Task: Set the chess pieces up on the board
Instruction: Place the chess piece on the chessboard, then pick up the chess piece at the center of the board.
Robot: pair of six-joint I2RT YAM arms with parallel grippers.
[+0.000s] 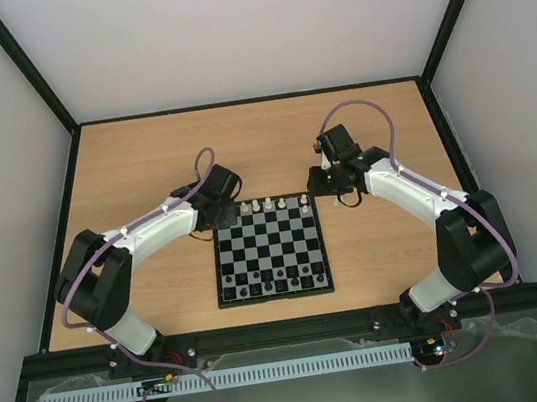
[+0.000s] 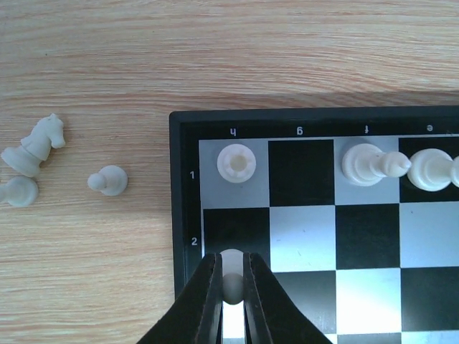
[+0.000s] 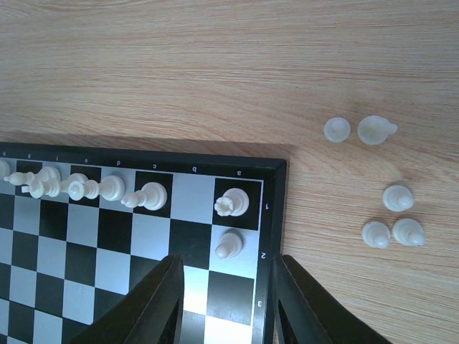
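Note:
The board (image 1: 270, 246) lies flat in the middle of the table. My left gripper (image 2: 231, 281) is shut on a pale pawn (image 2: 232, 266) just over the h2 square, at the board's far left corner (image 1: 217, 209). A whitish rook (image 2: 236, 163) stands on h1, and more whitish pieces (image 2: 366, 165) stand along that row. My right gripper (image 3: 226, 279) is open and holds nothing, hovering over the a-file corner. Beyond its fingers stand a rook (image 3: 233, 203) on a1 and a pawn (image 3: 229, 244) on a2.
A loose knight (image 2: 36, 147) and two pawns (image 2: 107, 180) lie on the wood left of the board. Several loose pale pieces (image 3: 397, 198) lie on the wood right of it. Black pieces (image 1: 270, 280) fill the board's near rows.

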